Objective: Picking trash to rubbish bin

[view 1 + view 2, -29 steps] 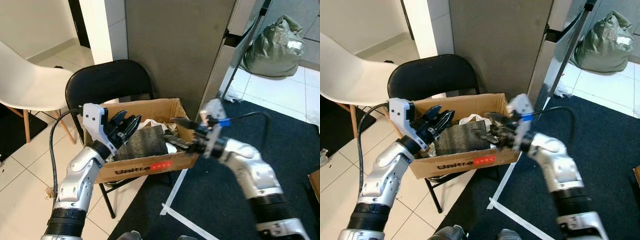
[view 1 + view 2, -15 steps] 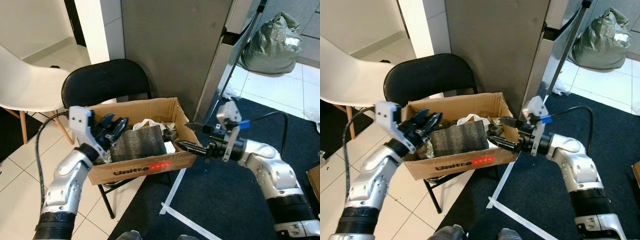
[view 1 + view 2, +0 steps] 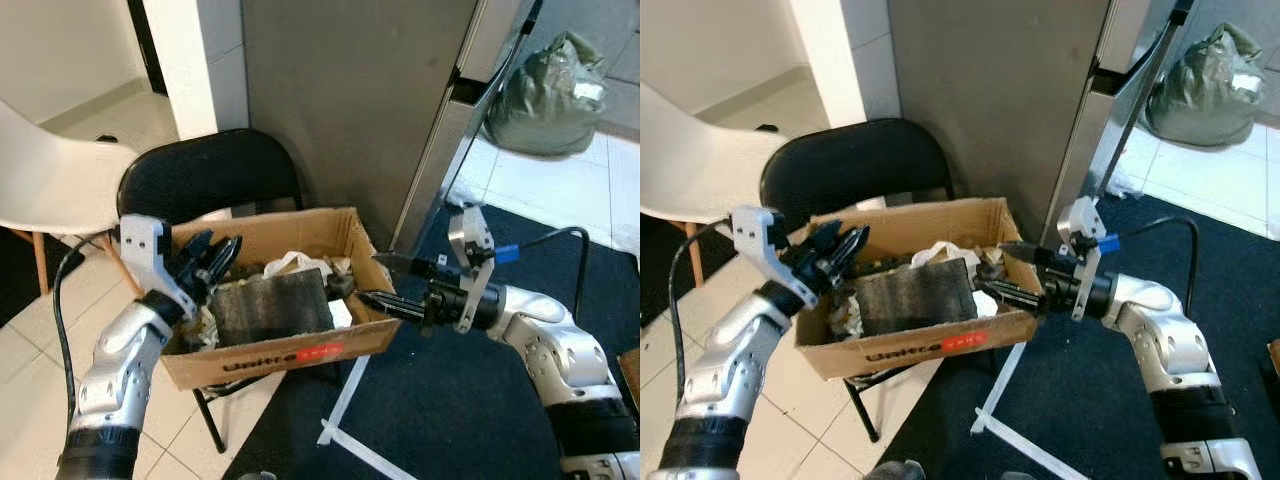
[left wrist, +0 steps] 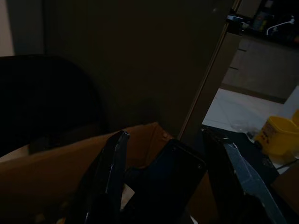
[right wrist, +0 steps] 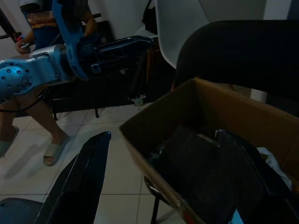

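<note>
A cardboard box [image 3: 262, 362] with red lettering sits on a black folding chair [image 3: 205, 175]. It holds a dark grey pad [image 3: 272, 305], a crumpled white bag [image 3: 290, 266] and other scraps. My left gripper [image 3: 212, 250] hovers open over the box's left end, with nothing between its fingers. My right gripper [image 3: 376, 282] is open at the box's right wall, its fingertips pointing into the box just past the pad's right edge. In the right wrist view the fingers [image 5: 79, 179] stand wide apart, with the box [image 5: 224, 112] ahead.
A white chair [image 3: 45, 170] stands to the left. A tall grey panel [image 3: 340, 100] rises behind the box. A green sack [image 3: 550, 80] lies at the back right. Dark carpet [image 3: 450, 410] with white tape [image 3: 345, 395] spreads on the right. A person's legs [image 5: 28, 126] show at the left of the right wrist view.
The left gripper has drawn back from above the pad to the box's left end. The right gripper has shifted slightly at the box's right wall. The camera shifted slightly.
</note>
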{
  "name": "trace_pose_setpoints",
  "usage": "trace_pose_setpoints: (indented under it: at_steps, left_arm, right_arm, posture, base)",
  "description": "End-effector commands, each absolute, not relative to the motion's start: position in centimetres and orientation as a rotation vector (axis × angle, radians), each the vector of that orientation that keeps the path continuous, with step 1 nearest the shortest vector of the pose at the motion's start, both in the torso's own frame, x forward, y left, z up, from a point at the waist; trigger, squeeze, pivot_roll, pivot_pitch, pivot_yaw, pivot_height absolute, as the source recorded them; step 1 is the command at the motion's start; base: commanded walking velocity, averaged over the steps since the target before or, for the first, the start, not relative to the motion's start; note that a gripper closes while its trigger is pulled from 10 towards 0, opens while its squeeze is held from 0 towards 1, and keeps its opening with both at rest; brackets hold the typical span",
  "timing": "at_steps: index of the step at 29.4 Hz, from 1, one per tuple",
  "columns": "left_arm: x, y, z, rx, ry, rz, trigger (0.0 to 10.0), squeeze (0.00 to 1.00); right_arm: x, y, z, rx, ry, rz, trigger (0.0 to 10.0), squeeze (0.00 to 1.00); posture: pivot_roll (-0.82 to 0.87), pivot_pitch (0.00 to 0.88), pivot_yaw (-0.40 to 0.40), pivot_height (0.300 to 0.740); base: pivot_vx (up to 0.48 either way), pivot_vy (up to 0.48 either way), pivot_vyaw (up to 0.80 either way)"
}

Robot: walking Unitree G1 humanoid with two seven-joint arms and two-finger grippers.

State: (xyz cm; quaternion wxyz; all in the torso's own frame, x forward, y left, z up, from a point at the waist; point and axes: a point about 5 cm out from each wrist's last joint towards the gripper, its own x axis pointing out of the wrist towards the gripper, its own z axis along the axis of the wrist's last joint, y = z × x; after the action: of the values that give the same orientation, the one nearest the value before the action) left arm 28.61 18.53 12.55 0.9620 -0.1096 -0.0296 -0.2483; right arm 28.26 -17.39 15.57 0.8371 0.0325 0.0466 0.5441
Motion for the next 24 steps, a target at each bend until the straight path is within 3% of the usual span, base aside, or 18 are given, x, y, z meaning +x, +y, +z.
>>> trace_pose_setpoints:
  at_steps: [1,24]
  left_arm:
    - [28.67,18.85,12.21,-0.228,-0.044,-0.496,10.0,0.0]
    - [28.66,18.51,12.1,-0.228,-0.044,-0.505,10.0,0.0]
  right_arm:
    - [27.91,-17.19,15.75,0.077,0.101,1.184,10.0,0.0]
    - [27.32,-17.06,15.35,0.055,0.13,1.217,10.0,0.0]
  posture:
    - [0.03,0.0,-0.01,0.74]
    - [0.03,0.0,-0.009,0.74]
  base:
    - [0.337,0.0,0.0]
    - [0.334,0.0,0.0]
